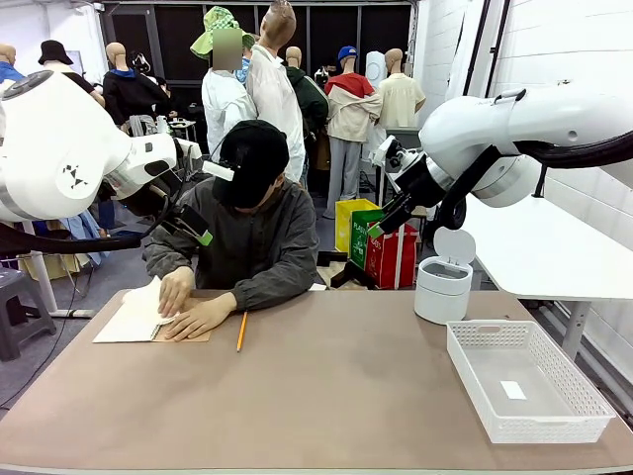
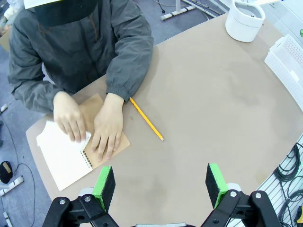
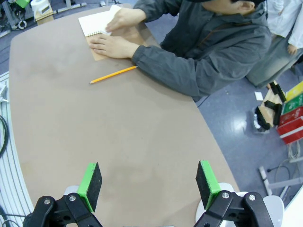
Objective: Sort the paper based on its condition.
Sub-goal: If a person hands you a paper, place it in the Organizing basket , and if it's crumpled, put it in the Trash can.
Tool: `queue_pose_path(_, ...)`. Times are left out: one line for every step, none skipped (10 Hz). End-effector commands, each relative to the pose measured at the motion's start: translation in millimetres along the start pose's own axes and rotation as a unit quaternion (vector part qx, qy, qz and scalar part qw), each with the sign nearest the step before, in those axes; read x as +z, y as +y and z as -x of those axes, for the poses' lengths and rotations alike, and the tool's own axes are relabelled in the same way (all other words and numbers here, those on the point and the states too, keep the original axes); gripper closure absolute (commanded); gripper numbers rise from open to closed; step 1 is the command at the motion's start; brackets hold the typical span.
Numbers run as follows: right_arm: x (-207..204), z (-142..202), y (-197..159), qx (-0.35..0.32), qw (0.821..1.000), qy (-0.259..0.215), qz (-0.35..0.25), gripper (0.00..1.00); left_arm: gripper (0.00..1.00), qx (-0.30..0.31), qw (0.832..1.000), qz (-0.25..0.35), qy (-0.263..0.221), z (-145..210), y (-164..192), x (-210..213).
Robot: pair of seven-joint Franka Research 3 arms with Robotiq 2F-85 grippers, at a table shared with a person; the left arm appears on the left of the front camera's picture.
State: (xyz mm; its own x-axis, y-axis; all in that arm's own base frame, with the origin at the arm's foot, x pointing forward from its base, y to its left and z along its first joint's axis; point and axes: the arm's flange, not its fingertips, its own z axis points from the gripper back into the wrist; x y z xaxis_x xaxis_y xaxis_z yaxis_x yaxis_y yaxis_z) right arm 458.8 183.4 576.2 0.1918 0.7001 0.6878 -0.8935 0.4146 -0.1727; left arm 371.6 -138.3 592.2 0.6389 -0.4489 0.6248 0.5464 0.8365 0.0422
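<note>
The paper (image 1: pixel 134 315) is a white sheet lying on an open spiral notebook with a brown cover (image 2: pixel 120 142) at the table's far left. A person's two hands (image 2: pixel 90 127) press on it; I cannot tell whether the sheet is loose. It shows again as the white paper (image 2: pixel 61 153) in the left wrist view and the paper (image 3: pixel 97 21) in the right wrist view. My left gripper (image 2: pixel 160 185) hangs open high above the table near the notebook, nothing between its pads. My right gripper (image 3: pixel 148 183) is open and raised over the right half. In the front view the left gripper (image 1: pixel 196 230) and right gripper (image 1: pixel 382 224) flank the person.
A yellow pencil (image 1: pixel 240 331) lies just right of the notebook. A white round bin (image 1: pixel 442 287) with its lid up stands at the far right, and a white mesh basket (image 1: pixel 524 381) sits at the near right. The brown table (image 1: pixel 326 396) has free room in the middle.
</note>
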Motion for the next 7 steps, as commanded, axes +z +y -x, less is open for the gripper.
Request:
queue_pose_path(0.8, -0.6, 0.2, -0.004, 1.000, 0.000, 0.001, 0.00, 0.00, 0.001, 1.000, 0.000, -0.002, -0.8, 1.1, 1.2)
queue_pose_path(0.8, -0.6, 0.2, -0.004, 1.000, 0.000, 0.001, 0.00, 0.00, 0.001, 1.000, 0.000, -0.002, -0.8, 1.1, 1.2)
queue_pose_path(0.8, -0.6, 0.2, -0.004, 1.000, 0.000, 0.001, 0.00, 0.00, 0.001, 1.000, 0.000, -0.002, -0.8, 1.1, 1.2)
queue_pose_path(0.8, -0.6, 0.2, -0.004, 1.000, 0.000, 0.001, 0.00, 0.00, 0.001, 1.000, 0.000, -0.002, -0.8, 1.1, 1.2)
queue_pose_path(0.8, -0.6, 0.2, -0.004, 1.000, 0.000, 0.001, 0.00, 0.00, 0.001, 1.000, 0.000, -0.002, -0.8, 1.1, 1.2)
queue_pose_path(0.8, -0.6, 0.2, -0.004, 1.000, 0.000, 0.001, 0.00, 0.00, 0.001, 1.000, 0.000, -0.002, -0.8, 1.1, 1.2)
queue_pose_path(0.8, -0.6, 0.2, -0.004, 1.000, 0.000, 0.001, 0.00, 0.00, 0.001, 1.000, 0.000, -0.002, -0.8, 1.1, 1.2)
